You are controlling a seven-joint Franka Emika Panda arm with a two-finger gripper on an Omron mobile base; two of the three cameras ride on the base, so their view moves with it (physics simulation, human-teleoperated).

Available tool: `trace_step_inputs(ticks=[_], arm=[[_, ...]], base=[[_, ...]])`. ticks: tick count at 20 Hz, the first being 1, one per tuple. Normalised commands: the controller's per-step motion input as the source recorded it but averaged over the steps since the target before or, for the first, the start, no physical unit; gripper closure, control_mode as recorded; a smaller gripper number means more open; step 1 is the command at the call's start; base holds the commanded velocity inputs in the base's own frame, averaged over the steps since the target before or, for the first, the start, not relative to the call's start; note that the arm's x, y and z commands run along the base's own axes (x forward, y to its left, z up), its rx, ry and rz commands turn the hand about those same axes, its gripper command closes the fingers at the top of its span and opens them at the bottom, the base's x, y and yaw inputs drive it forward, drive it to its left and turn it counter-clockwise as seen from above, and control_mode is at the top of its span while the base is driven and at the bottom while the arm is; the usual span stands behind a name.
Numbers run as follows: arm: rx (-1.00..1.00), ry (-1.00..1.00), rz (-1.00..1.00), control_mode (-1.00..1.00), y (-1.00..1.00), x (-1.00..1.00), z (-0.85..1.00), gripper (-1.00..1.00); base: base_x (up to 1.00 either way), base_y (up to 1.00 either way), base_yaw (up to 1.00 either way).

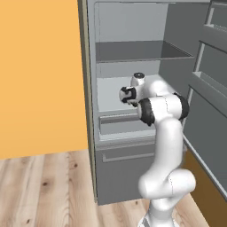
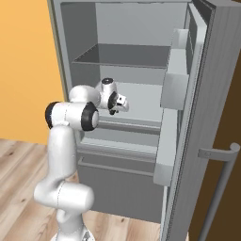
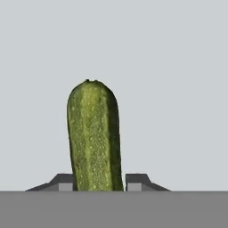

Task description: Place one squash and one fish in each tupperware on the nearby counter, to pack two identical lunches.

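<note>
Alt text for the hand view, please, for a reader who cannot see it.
A slim dark green squash stands up the middle of the picture, clamped at its lower end between the two dark fingers of the gripper. Behind it is a plain pale grey surface.

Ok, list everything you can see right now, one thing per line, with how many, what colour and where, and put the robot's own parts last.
green squash: one, dark green and slim, between the finger tips in the hand view, against a plain light-grey surface.
fridge: one, grey, open, in front of the robot.
fridge shelves: two in sight, grey, upper and middle levels inside the fridge.
fridge drawers: two fronts, grey, below the middle shelf.
fridge door: one, grey with bins on its inner side, swung open at the right.
wall: orange, left of the fridge.
floor: light wood planks.
arm: one, white with dark joints, reaching onto the middle shelf.
gripper: one, dark tips, shut on the green squash.
</note>
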Motion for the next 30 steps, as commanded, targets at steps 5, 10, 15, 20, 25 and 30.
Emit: trace_step_inputs(ticks=[5, 10, 15, 20, 25, 30], arm=[[0.0, -0.08, -0.01, -1.0, -0.02, -1.0, -0.09, 1.0], [0.0, 0.03, 0.0, -1.0, -0.06, -1.0, 0.91, 1.0], [0.0, 0.12, 0.0, -1.0, 0.01, -1.0, 0.74, 1.0], [-0.01, 0.1, 0.0, -1.0, 0.06, -1.0, 0.72, 1.0], [-0.03, 0.0, 0.0, -1.0, 0.05, -1.0, 0.81, 1.0], [-0.02, 0.0, 0.03, -1.0, 0.09, -0.99, 0.67, 1.0]], base=[[0.0, 0.0, 0.0], [0.0, 0.0, 0.0], [0.0, 0.0, 0.0], [0.0, 0.0, 0.0], [0.0, 0.0, 0.0], [0.0, 0.0, 0.0]])
